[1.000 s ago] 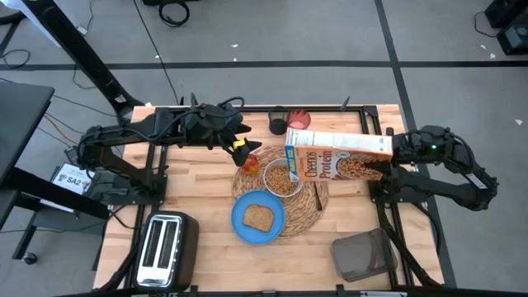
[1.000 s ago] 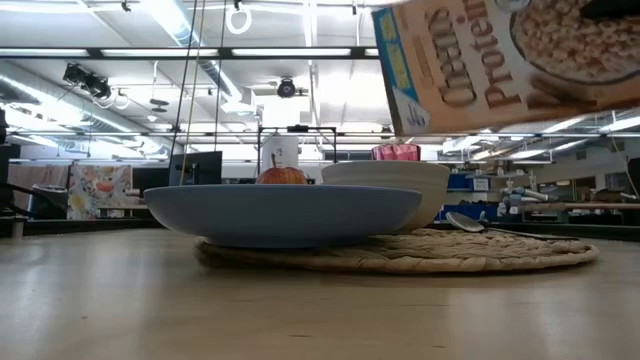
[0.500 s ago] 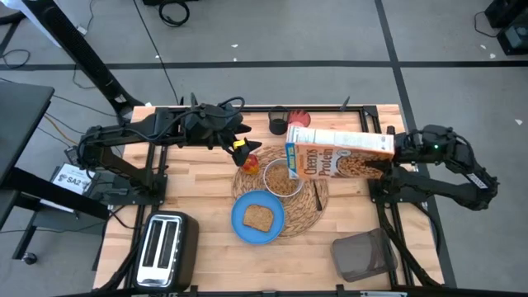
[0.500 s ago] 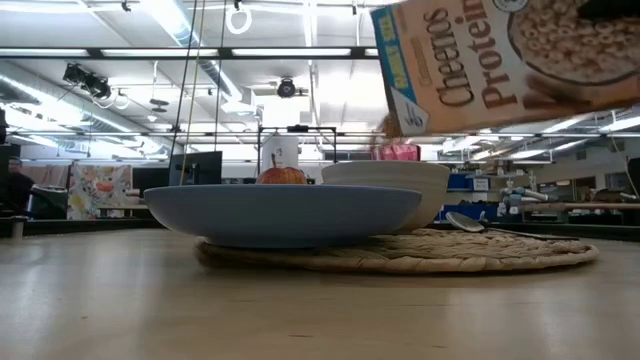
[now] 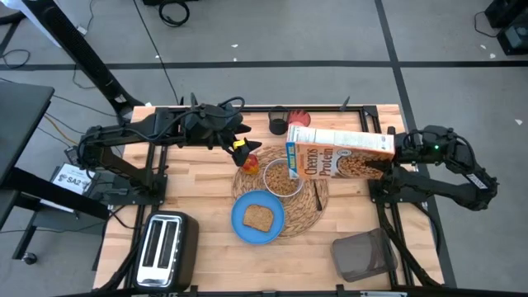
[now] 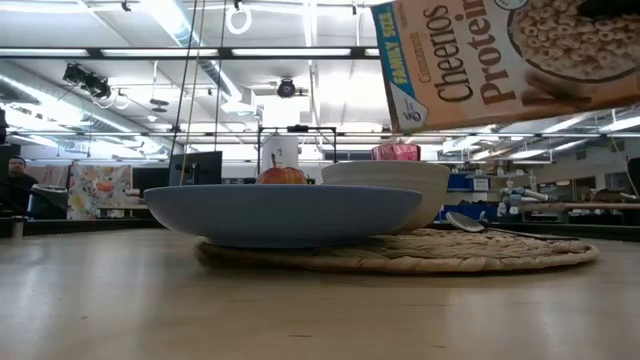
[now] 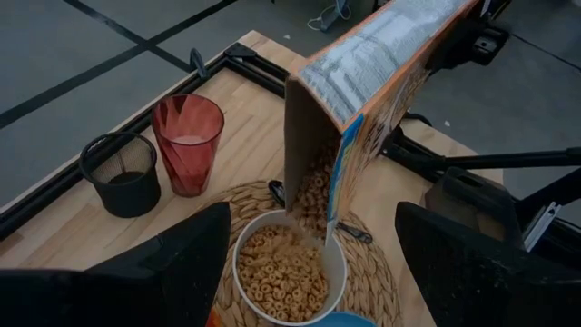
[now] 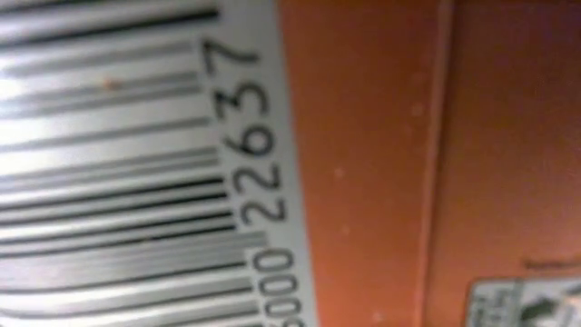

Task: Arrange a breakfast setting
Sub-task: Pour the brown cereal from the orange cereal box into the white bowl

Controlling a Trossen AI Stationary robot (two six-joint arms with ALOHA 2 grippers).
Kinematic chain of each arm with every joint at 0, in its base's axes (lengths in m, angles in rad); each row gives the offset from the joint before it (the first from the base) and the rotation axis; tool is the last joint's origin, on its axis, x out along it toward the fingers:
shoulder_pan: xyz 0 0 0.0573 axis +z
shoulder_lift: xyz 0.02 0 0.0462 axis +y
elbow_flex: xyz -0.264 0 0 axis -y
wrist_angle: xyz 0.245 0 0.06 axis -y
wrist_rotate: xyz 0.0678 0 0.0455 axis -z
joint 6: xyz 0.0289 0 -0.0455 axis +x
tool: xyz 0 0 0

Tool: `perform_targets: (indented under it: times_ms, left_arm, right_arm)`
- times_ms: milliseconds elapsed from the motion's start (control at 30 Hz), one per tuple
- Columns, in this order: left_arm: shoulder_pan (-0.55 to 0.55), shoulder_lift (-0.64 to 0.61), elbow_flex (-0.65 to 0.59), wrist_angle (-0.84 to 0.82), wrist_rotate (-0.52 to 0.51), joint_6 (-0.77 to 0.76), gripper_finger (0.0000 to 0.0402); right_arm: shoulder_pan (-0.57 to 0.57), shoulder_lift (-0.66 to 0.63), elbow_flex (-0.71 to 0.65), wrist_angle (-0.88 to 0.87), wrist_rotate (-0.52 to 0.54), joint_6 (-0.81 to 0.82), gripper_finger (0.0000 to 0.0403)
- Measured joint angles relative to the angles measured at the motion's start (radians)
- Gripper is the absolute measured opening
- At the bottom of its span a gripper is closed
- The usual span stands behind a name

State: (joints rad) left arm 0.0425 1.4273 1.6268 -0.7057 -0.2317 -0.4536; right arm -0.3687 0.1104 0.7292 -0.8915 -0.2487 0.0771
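Note:
The orange Cheerios box (image 5: 338, 153) hangs tipped over the white bowl (image 5: 283, 179), its open end low, and cereal runs from that end into the bowl (image 7: 289, 272). My right gripper (image 5: 395, 153) is shut on the box's other end. The bowl, the blue plate (image 5: 243, 223) with the toast slice (image 5: 259, 217) and the metal spoon (image 5: 316, 195) lie on the round straw placemat (image 5: 323, 206). The apple (image 5: 250, 164) sits at the mat's far left edge. My left gripper (image 5: 240, 149) hovers open high above the table and holds nothing. The red cup (image 5: 299, 120) stands behind the mat. My right gripper holds the Cheerios box by its closed bottom end (image 5: 388, 152), coming level from the table's right side, along the box's length. The box is lifted clear, lying almost level with its open end (image 7: 313, 136) tipped down over the bowl. The box hides one of the fingers.
A small black holder cup (image 5: 278, 124) stands left of the red cup. A silver toaster (image 5: 165, 247) is at the near left corner. A dark grey container (image 5: 361, 256) sits at the near right. Bare wood lies left of the mat.
My right gripper has kept the box over the bowl and turned it slightly, so its printed face shows more fully in the low view. Cereal has fallen from the open end into the bowl.

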Motion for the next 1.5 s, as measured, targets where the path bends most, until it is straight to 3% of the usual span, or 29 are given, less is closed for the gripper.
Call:
perform_targets:
  times_ms: [400, 733, 1067, 1500]
  left_arm:
    - [0.0, -0.019, 0.0, 0.058, 0.0, 0.012, 0.0318]
    - [0.0, -0.06, 0.002, 0.286, 0.0, 0.1, 0.0318]
    - [0.0, -0.057, 0.001, 0.332, 0.001, 0.107, 0.0318]
    - [0.0, -0.067, 0.0, 0.475, 0.0, 0.171, 0.0318]
  right_arm:
    - [0.0, 0.0, 0.006, 0.033, -0.011, 0.01, 0.0246]
    - [0.0, 0.0, 0.021, 0.054, -0.029, 0.029, 0.0246]
    - [0.0, 0.0, 0.022, 0.107, -0.042, 0.041, 0.0246]
    - [0.0, 0.0, 0.022, 0.268, -0.09, 0.127, 0.0246]
